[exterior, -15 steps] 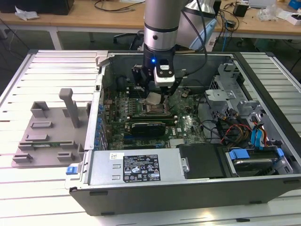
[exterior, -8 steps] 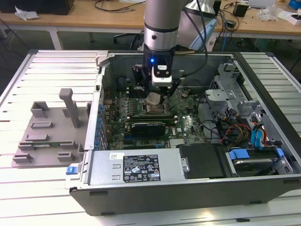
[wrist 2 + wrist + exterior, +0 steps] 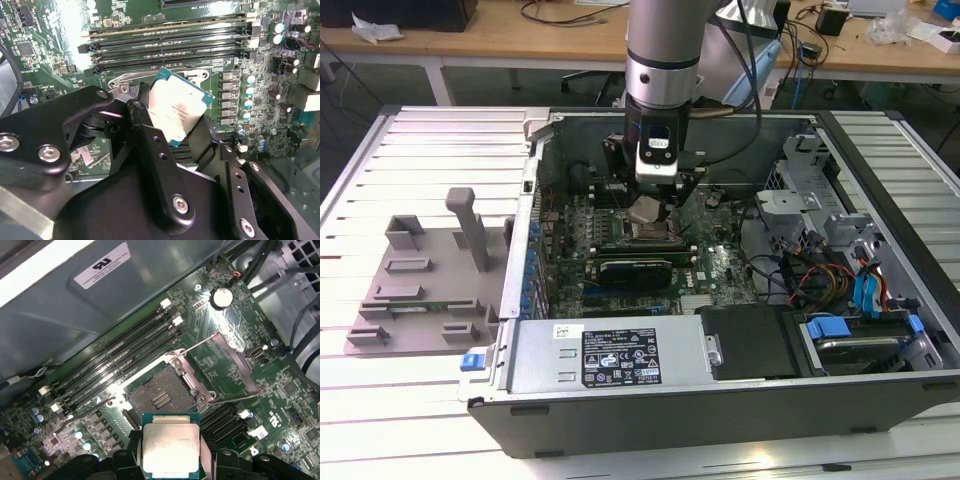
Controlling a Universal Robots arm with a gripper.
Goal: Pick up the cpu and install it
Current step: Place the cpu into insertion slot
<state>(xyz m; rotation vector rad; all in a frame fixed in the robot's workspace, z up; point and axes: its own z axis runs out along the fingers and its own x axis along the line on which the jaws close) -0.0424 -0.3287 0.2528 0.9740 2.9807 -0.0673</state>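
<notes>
My gripper (image 3: pixel 653 207) hangs inside the open computer case, shut on the cpu (image 3: pixel 645 211). In both wrist views the cpu (image 3: pixel 176 112) (image 3: pixel 171 447) is a silvery square chip with a thin teal edge, pinched by its sides between the black fingers (image 3: pixel 150 137). It is held tilted in the air, apart from the board. The black motherboard socket (image 3: pixel 161 395) lies bare just ahead of the chip, with its metal load plate (image 3: pixel 227 342) swung open and the lever (image 3: pixel 197 345) raised. In the exterior view the socket (image 3: pixel 650 236) sits directly under the gripper.
Memory slots (image 3: pixel 115 357) run beside the socket, and a coin battery (image 3: pixel 222 297) and capacitors (image 3: pixel 248 90) stand nearby. Case walls (image 3: pixel 620 360), cables (image 3: pixel 800 270) and drive bays (image 3: pixel 860 330) ring the board. A grey plastic tray (image 3: pixel 420 280) rests on the slatted table at the exterior view's left.
</notes>
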